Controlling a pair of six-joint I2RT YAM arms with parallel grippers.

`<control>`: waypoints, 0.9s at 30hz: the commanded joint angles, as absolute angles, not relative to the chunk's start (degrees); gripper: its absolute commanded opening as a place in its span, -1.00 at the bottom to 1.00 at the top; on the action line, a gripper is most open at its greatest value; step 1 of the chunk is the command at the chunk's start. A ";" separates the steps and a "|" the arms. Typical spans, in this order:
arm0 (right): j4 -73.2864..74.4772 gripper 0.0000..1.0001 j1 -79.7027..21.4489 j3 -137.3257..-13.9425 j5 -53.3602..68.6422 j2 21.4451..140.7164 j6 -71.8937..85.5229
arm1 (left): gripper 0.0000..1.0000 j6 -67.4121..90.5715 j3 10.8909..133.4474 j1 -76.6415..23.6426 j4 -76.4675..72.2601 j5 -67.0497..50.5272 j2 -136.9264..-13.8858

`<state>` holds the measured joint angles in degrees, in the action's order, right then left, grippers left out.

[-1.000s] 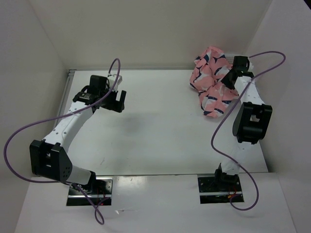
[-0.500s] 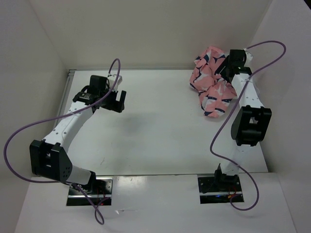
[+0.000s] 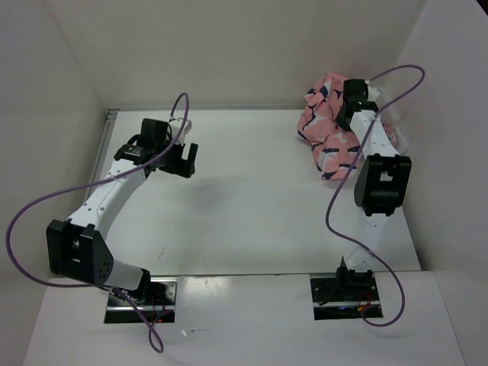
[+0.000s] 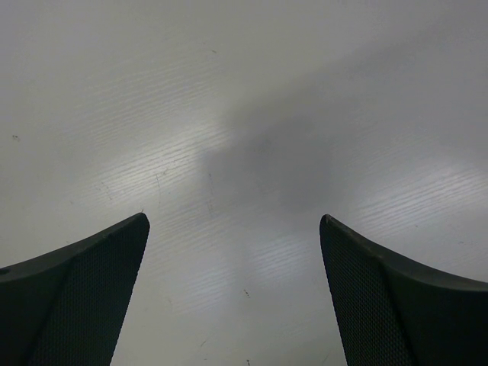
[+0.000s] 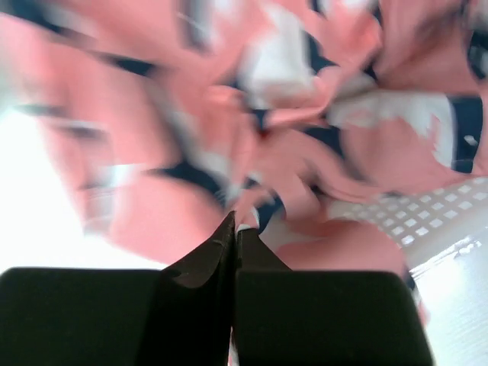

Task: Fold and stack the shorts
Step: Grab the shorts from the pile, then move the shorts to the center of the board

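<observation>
The shorts (image 3: 323, 130), salmon-pink with navy-and-white shapes, lie in a crumpled heap at the far right corner of the table. My right gripper (image 3: 345, 116) reaches into the top of the heap. In the right wrist view its jaws (image 5: 235, 223) are pressed together, with a small fold of the shorts (image 5: 305, 145) pinched at the tips. That view is blurred. My left gripper (image 3: 186, 158) hovers over bare table at the far left, away from the shorts. It stands wide open (image 4: 234, 221) with nothing between its fingers.
White mesh of a basket (image 5: 400, 221) shows under the fabric on the right. White walls (image 3: 450, 114) close in the table at the left, back and right. The right arm's purple cable (image 3: 339, 206) loops over the table.
My right gripper has moved back and left into the heap and shut on fabric. The heap's right side has shifted. The left arm has not moved.
</observation>
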<state>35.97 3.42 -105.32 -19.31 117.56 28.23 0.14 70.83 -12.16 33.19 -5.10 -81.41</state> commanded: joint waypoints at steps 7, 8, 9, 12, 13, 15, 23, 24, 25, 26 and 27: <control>37.35 -1.00 -10.27 -139.37 -16.46 102.30 21.80 | 0.98 0.00 73.56 -9.67 33.84 -8.08 -79.89; 37.35 -1.00 -11.68 -141.22 -16.44 101.70 21.27 | 0.98 0.00 75.04 -9.67 33.84 -8.09 -79.89; 36.57 -1.00 -14.65 -144.63 -15.83 101.69 21.27 | 0.98 0.00 75.58 -8.97 33.84 -8.78 -79.89; 35.16 -1.00 -19.58 -152.98 -14.16 101.07 21.27 | 0.98 0.00 77.51 -7.12 34.45 -9.40 -79.28; 35.16 -1.00 -20.56 -154.76 -13.63 101.68 22.23 | 0.98 0.00 79.09 -5.64 34.45 -9.40 -79.28; 34.45 -1.00 -23.45 -155.74 -13.10 101.69 23.46 | 0.98 0.00 81.20 -3.62 35.07 -9.93 -78.76; 17.77 -0.69 -35.66 -101.97 -10.29 85.44 38.82 | 0.98 0.00 95.18 2.55 38.67 -8.44 -78.66; 17.14 -0.52 -38.47 -98.82 -10.28 85.43 38.85 | 0.98 0.00 95.79 3.07 39.28 -7.74 -78.66; 18.70 0.03 -41.37 -96.79 -8.46 87.08 39.46 | 0.98 0.00 96.32 3.08 39.29 -7.73 -78.66; 19.76 0.38 -46.44 -95.46 -6.96 89.01 39.46 | 0.98 0.00 96.85 3.08 39.29 -7.73 -78.66; 23.08 0.50 -48.23 -94.93 -4.94 93.73 38.51 | 0.98 0.00 96.86 3.08 39.29 -8.26 -78.66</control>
<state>21.10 -40.99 -99.92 -11.29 85.52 36.21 0.19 95.20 2.81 37.60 -8.01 -79.59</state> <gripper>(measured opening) 0.706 0.992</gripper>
